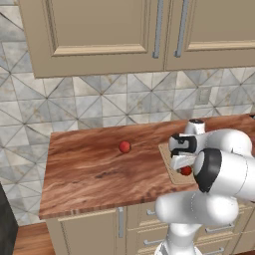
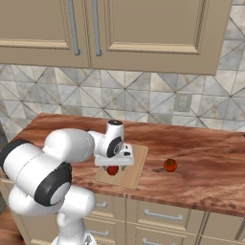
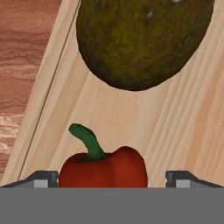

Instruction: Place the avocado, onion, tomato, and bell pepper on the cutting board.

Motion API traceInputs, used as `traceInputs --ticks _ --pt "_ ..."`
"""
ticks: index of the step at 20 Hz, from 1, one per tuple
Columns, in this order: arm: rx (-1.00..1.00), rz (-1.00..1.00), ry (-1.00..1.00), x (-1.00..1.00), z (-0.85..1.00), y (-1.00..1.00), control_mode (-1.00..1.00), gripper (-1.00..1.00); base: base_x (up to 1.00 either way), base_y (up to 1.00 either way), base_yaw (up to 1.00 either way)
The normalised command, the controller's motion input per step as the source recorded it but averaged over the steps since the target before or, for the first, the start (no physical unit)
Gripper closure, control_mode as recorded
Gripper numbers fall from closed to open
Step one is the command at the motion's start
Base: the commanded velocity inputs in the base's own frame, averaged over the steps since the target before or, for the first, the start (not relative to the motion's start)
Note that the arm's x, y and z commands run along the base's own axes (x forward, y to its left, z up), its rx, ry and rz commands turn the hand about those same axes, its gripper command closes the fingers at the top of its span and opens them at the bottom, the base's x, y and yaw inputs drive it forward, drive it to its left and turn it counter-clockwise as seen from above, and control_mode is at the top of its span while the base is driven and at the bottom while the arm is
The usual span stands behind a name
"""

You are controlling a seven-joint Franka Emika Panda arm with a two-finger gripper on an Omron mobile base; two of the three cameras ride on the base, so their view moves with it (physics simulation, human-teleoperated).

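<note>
We're scanning for anything to read, and we find no text, labels, brands, numbers or signs. The bell pepper (image 3: 104, 166) between the tool's tips carries no sticker, the avocado (image 3: 142, 39) just beyond it is unmarked, and the cutting board (image 3: 183, 127) under both is plain wood grain.

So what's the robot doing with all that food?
The gripper is low over the cutting board, fingers spread on either side of a red bell pepper lying there. The avocado lies on the board too. Two reddish balls wait on the counter.
</note>
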Motion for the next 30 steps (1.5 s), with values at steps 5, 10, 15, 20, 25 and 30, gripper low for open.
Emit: traceInputs --ticks 5,10,15,20,25,30 --pt "0.0 0.0 -0.03 0.0 0.54 0.08 -1.0 -1.0 0.0 0.0 0.0" --pt "0.0 0.0 -0.02 -0.01 0.77 0.09 -1.0 -1.0 0.0 0.0 0.0" --pt "0.0 0.0 -0.05 -0.24 0.6 0.5 -1.0 -1.0 0.0 0.0 0.0" --pt "0.0 0.0 -0.04 -0.35 0.21 0.68 -1.0 -1.0 0.0 0.0 0.0" --pt "0.0 0.01 -0.09 -0.44 0.11 0.66 -1.0 -1.0 0.0 0.0 0.0" --pt "-0.05 0.0 -0.02 -0.15 0.01 0.68 -1.0 -1.0 0.0 0.0 0.0"
